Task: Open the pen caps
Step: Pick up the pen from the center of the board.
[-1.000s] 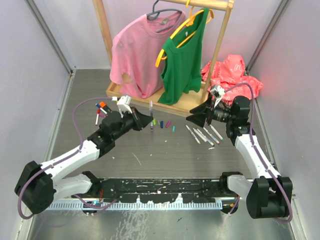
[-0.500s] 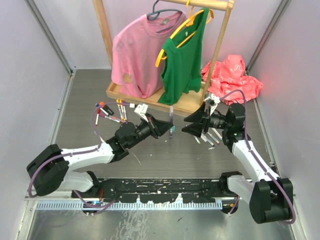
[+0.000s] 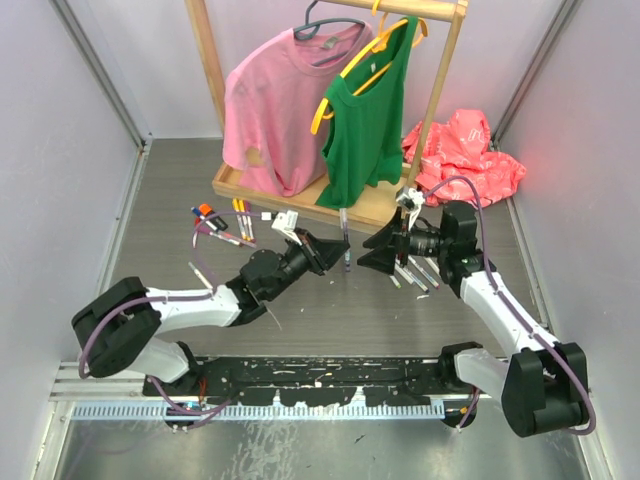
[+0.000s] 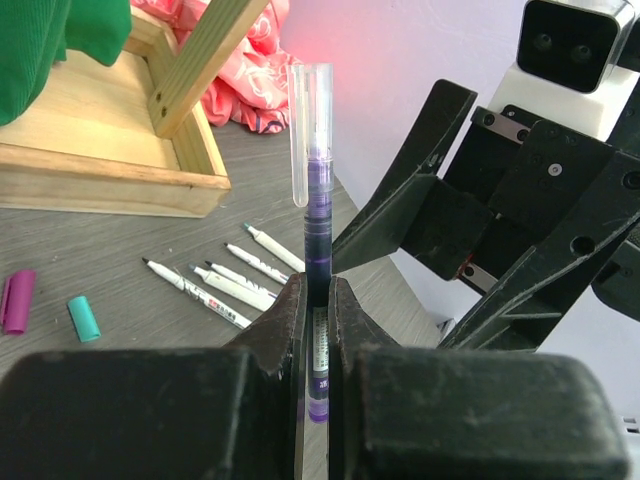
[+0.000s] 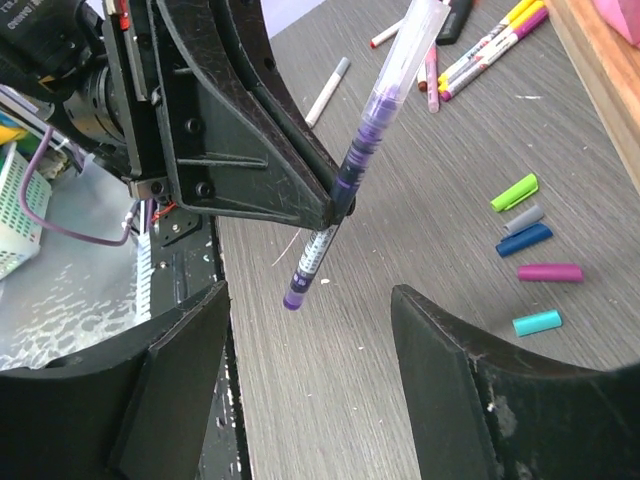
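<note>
A: Swung rightward since, the left gripper (image 4: 318, 300) clamps the purple pen (image 4: 318, 215) by its barrel, upright in mid-air, clear cap (image 4: 312, 110) topmost.
B: And the right gripper (image 3: 378, 250)?
A: Spread wide, just beside it. Cap looks light, slick, rigid; I'd pinch its sides.
</note>
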Controlling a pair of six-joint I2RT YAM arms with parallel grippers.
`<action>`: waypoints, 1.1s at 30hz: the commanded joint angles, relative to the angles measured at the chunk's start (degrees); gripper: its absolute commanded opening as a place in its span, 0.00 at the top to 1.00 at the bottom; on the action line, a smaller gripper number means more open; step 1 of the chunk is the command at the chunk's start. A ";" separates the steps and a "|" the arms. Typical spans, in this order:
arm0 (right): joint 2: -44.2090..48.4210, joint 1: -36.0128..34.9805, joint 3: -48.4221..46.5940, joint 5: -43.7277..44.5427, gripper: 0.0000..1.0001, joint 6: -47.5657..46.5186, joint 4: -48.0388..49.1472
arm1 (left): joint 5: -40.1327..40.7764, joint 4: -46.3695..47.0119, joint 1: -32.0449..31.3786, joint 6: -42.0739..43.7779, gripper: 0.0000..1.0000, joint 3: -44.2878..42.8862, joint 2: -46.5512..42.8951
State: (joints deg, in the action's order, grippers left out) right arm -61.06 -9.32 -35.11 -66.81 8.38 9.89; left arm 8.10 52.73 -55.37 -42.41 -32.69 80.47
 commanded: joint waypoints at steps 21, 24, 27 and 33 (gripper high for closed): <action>-4.25 -5.18 2.08 7.62 0.46 12.70 11.63 | 10.05 11.00 -6.34 4.62 1.00 -4.05 5.88; -3.82 -5.11 1.58 5.83 0.39 12.02 11.12 | 10.50 11.09 -6.33 4.76 1.00 -3.74 5.17; -3.31 -5.16 0.97 2.82 0.30 9.93 9.91 | 10.87 11.19 -6.33 5.01 1.00 -3.08 4.21; -4.54 -5.16 0.32 3.50 0.30 6.48 5.92 | 10.29 11.51 -6.33 5.50 1.00 -2.68 2.95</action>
State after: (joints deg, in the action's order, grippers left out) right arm -65.25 -14.13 -32.84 -61.84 18.06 17.67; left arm 16.86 58.43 -61.49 -38.48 -34.46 86.61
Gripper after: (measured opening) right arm 0.709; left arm 0.062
